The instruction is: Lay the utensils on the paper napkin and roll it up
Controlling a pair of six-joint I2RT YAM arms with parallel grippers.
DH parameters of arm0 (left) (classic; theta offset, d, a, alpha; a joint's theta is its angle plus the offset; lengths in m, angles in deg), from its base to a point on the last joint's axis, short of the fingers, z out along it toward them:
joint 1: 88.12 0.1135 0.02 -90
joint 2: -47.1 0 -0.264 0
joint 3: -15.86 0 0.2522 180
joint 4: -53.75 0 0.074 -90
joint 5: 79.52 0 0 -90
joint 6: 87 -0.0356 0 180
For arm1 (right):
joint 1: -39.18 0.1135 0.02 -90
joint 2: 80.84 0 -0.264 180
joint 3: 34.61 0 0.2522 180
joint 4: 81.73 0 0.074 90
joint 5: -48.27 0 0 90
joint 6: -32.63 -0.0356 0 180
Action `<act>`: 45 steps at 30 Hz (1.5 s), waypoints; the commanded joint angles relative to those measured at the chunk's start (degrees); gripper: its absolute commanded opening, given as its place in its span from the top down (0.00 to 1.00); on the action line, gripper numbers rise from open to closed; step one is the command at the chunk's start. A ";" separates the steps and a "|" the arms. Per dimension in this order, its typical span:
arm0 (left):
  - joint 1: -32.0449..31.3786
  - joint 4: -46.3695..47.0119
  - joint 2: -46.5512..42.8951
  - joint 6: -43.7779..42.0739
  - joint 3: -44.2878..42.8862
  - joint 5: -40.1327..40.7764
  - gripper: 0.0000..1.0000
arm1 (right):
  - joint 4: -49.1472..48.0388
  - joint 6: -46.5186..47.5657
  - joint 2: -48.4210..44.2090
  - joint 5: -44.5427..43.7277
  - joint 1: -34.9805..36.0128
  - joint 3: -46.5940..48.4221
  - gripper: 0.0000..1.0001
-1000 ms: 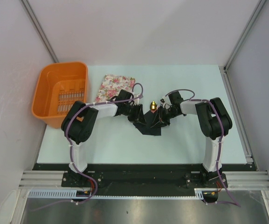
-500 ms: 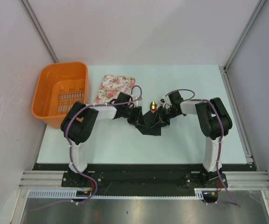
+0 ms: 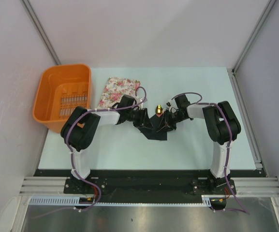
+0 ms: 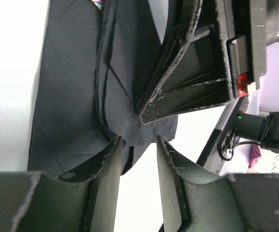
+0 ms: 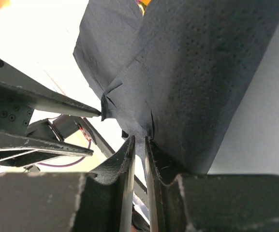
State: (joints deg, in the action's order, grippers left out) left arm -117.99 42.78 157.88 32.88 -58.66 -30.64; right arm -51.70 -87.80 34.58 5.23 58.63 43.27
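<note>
Top external view puts the paper napkin (image 3: 154, 131) at the middle of the worktop, bunched around the utensils (image 3: 157, 107), whose gold head pokes out toward the far edge. On my right wrist feed, the right gripper (image 5: 139, 141) pinches a fold of the napkin. The left gripper (image 4: 139, 143) has its jaws slightly parted, a napkin corner reaching between the tips.

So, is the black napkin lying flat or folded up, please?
Folded: the paper napkin shows creases and overlapping layers in both wrist views.
</note>
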 commanded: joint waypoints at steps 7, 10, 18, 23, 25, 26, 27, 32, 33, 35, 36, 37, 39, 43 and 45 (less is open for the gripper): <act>0.07 5.56 -4.96 2.10 2.30 -1.06 0.60 | -0.36 -0.41 0.07 -0.29 0.33 0.75 0.81; -0.28 3.82 -4.35 1.05 1.08 -0.54 0.60 | -0.45 -0.50 0.16 -0.20 0.33 0.75 0.82; -0.28 1.26 -1.98 -0.09 0.72 0.96 0.60 | -0.19 -0.41 0.25 -0.11 0.33 1.01 0.81; -0.28 0.20 -0.05 -0.45 -0.59 1.05 0.60 | -0.01 -0.41 0.42 -0.03 0.33 1.10 0.81; -0.37 0.20 0.48 -0.36 -1.03 0.96 0.60 | 0.16 -0.24 0.43 -0.03 0.33 1.10 0.82; -0.28 0.20 0.75 -0.27 -1.12 1.04 0.60 | 0.08 -0.15 0.34 -0.03 0.33 1.01 0.81; -0.37 0.38 0.93 -0.18 -1.21 0.96 0.60 | 0.16 -0.24 0.42 -0.03 0.33 1.01 0.82; -0.63 0.38 1.45 -0.10 -1.74 1.05 0.60 | 0.08 -0.24 0.60 0.24 0.33 1.01 0.82; -0.63 0.38 1.45 -0.09 -1.74 1.31 0.60 | 0.08 -0.24 0.60 0.24 0.25 0.92 0.81; -0.63 0.47 1.80 0.17 -1.83 1.31 0.60 | -0.01 -0.33 0.60 0.24 0.33 0.75 0.82; -0.63 0.47 2.15 0.34 -1.91 1.31 0.60 | -0.01 -0.33 0.51 0.24 0.33 0.75 0.82; -0.63 0.55 2.42 0.52 -1.91 1.31 0.60 | -0.10 -0.33 0.60 0.24 0.33 0.75 0.82; -0.63 0.47 2.77 0.61 -2.18 1.31 0.60 | -0.01 -0.24 0.51 0.33 0.33 0.66 0.82; -0.54 0.20 3.74 0.96 -2.62 1.84 0.60 | -0.10 -0.33 0.42 0.41 0.33 0.48 0.82; -0.63 0.46 3.65 1.57 -2.44 1.66 0.61 | -0.10 -0.33 0.42 0.41 0.33 0.31 0.82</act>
State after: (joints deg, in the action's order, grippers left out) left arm -118.32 42.38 160.85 34.04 -59.49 -29.72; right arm -51.76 -88.24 34.71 5.25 58.63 43.27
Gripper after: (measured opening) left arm 0.393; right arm 0.185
